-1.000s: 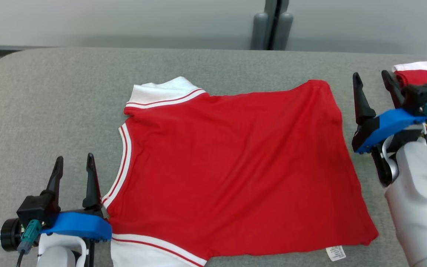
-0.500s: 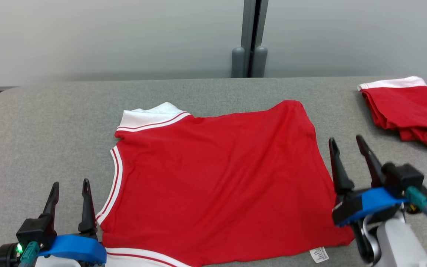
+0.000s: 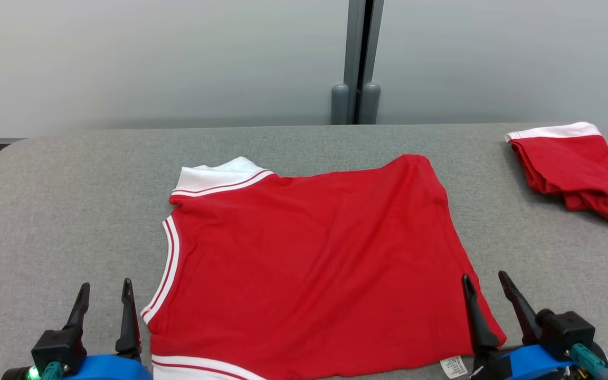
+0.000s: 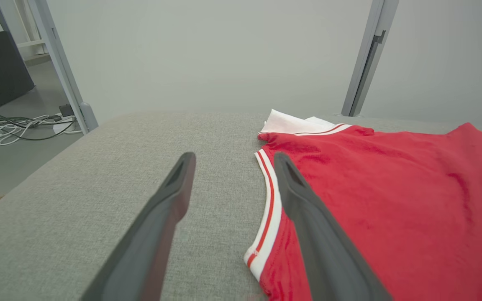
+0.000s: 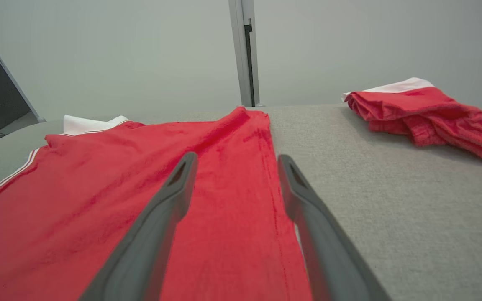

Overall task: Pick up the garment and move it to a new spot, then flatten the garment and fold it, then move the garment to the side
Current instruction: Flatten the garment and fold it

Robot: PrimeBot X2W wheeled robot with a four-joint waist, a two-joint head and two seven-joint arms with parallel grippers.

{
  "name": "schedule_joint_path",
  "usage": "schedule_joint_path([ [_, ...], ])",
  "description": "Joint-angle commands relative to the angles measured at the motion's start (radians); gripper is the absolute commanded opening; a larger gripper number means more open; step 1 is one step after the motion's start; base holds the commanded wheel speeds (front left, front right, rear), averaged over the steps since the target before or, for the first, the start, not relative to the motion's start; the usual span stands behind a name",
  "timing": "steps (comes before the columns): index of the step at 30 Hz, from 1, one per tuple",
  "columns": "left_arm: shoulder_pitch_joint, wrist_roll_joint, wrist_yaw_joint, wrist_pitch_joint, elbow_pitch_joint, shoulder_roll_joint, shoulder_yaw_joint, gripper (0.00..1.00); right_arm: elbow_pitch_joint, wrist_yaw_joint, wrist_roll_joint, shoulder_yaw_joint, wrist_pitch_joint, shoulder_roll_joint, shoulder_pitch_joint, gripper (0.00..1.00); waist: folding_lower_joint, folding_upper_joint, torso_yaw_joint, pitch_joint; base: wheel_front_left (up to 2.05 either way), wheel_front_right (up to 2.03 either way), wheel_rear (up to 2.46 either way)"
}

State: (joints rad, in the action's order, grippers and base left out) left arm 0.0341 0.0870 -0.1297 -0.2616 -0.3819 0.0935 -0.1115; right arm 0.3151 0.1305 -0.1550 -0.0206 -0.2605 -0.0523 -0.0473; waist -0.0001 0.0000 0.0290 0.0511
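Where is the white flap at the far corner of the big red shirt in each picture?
Head view: white flap left of centre, at the red shirt's far left corner.
Left wrist view: just right of centre, above the middle.
Right wrist view: toward the left, above the middle.
Shared landmark: the upright grey post behind it.

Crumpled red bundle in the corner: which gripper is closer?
Right. The right gripper is beside the shirt, on the side toward the bundle; the left gripper is opposite.
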Motion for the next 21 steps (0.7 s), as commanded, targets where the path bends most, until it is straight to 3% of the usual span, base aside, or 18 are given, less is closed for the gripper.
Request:
schedule_joint_path([
  [1, -0.006, -0.006, -0.002, -0.005, -0.003, 0.003, 0.007, 1.0, -0.005, 0.0, -0.011, -0.003, 0.001, 0.002, 0.021, 1.0, 0.0001, 0.0, 0.002, -0.001, 0.0, 0.0, 0.0],
  [21, -0.013, -0.008, -0.002, -0.005, -0.028, 0.012, 0.032, 1.0, 0.019, 0.0, -0.017, 0.013, 0.013, 0.001, 0.045, 1.0, 0.0001, 0.0, 0.007, -0.028, 0.0, 0.0, 0.0],
])
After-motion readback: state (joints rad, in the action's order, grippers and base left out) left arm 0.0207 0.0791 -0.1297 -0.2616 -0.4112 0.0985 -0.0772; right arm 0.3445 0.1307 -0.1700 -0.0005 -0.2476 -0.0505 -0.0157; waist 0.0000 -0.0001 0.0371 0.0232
